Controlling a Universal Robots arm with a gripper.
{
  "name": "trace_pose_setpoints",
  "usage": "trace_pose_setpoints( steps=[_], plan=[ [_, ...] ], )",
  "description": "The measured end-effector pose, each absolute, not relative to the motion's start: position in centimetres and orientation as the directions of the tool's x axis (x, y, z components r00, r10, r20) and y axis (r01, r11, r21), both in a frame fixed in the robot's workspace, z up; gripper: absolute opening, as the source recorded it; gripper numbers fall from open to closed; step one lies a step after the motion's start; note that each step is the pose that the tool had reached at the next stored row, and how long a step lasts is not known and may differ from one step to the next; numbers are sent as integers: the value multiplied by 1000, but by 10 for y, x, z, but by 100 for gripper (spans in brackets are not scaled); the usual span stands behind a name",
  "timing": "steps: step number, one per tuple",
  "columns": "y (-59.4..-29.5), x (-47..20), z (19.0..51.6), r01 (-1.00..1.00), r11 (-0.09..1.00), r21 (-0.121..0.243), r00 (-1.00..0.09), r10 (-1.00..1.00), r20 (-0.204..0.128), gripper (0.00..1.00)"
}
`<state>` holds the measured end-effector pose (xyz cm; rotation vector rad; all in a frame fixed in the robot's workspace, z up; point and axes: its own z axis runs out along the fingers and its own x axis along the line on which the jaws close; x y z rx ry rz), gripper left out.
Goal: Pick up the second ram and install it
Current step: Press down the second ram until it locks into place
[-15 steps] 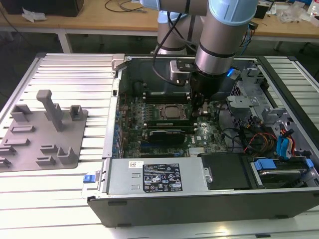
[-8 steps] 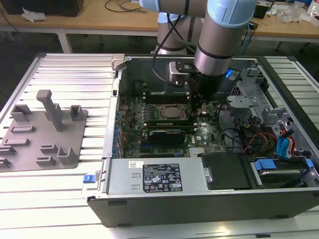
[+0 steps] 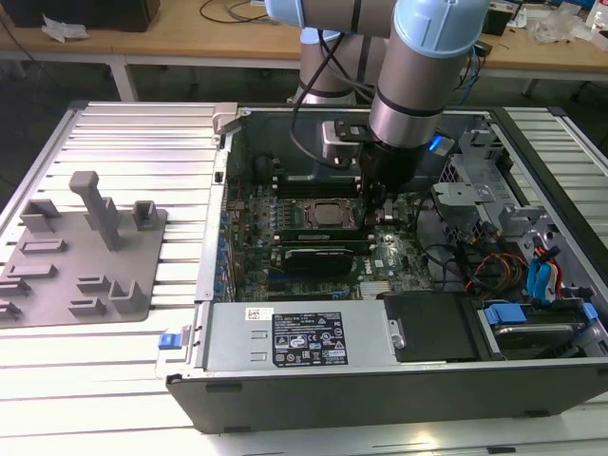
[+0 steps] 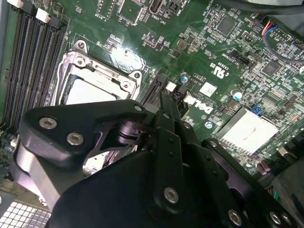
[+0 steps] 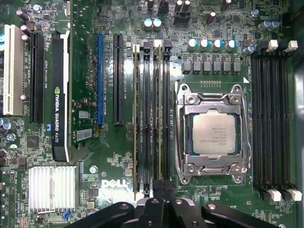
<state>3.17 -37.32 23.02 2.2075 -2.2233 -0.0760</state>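
exterior view, arm: the arm [image 3: 418, 85] is reaching straight down into the open computer case [image 3: 380, 389], which is sitting on the slatted table [image 3: 123, 152].
exterior view, claw: the claw [image 3: 378, 211] is hanging low over the board, just beside the processor socket [image 3: 328, 214].
first wrist view, second ram: the second ram [image 5: 159, 109] is standing edge-up in a slot just beside the socket [image 5: 212, 134], with another stick [image 5: 135, 109] sitting a couple of slots away.
first wrist view, claw: the claw [image 5: 159, 183] is lining up with one end of that ram, right at it.
second wrist view, claw: the claw [image 4: 164, 92] is pointing down at the slot end next to the socket [image 4: 95, 80]. Honestly can't tell if it's gripping the ram, pressing it or just hovering.
handling, my guess: the stick is looking light, thin and stiff, but fragile.
grip, my guess: I'm thinking take it by the long top edge or the short ends, keeping off the chips and contacts.
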Motion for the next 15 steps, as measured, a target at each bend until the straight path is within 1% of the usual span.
trace_pose_setpoints(
  steps=[5,9,15],
  plan=[
    [-373,32,229,-999,7,40,-8,-1000,-29,8],
    [-373,32,241,-999,7,40,-8,-1000,-29,8],
    [-373,27,242,-999,6,40,-8,-1000,-28,8]
  ],
)
